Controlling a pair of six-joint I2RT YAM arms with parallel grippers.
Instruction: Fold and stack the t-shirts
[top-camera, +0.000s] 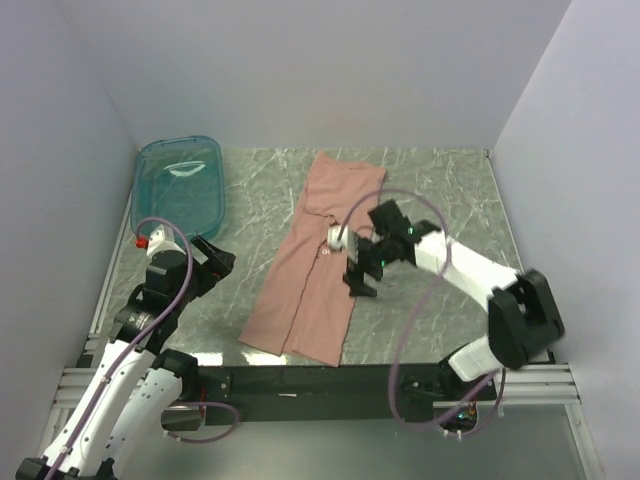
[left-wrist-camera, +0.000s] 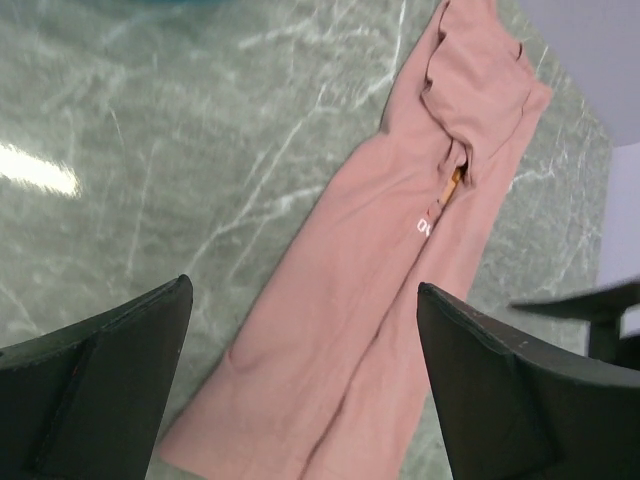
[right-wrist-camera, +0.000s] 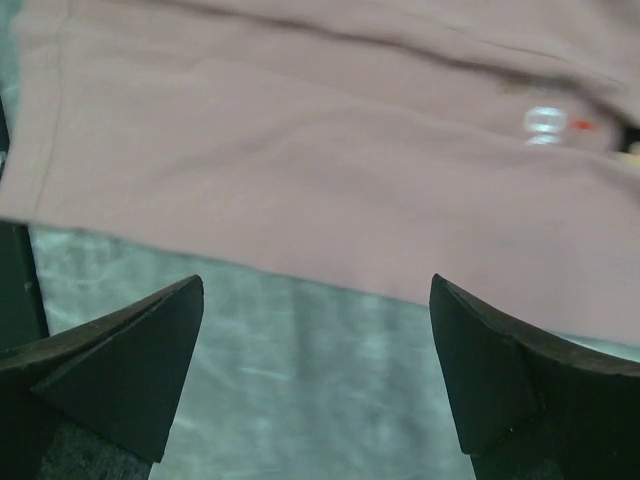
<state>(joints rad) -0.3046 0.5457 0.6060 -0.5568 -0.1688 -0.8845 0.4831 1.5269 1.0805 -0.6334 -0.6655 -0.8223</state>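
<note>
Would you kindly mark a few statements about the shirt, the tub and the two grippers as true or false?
1. The t-shirt lies as one long, narrow strip on the table. True.
2. The right gripper is shut on the t-shirt. False: its jaws are open at the shirt's edge and hold nothing.
3. The teal tub stands at the table's far left corner, apart from the t-shirt. True.
4. The left gripper holds a sleeve. False: it is open and holds nothing, and in the top view it sits to the left of the shirt.
5. The t-shirt lies inside the teal tub. False: it lies on the table.
</note>
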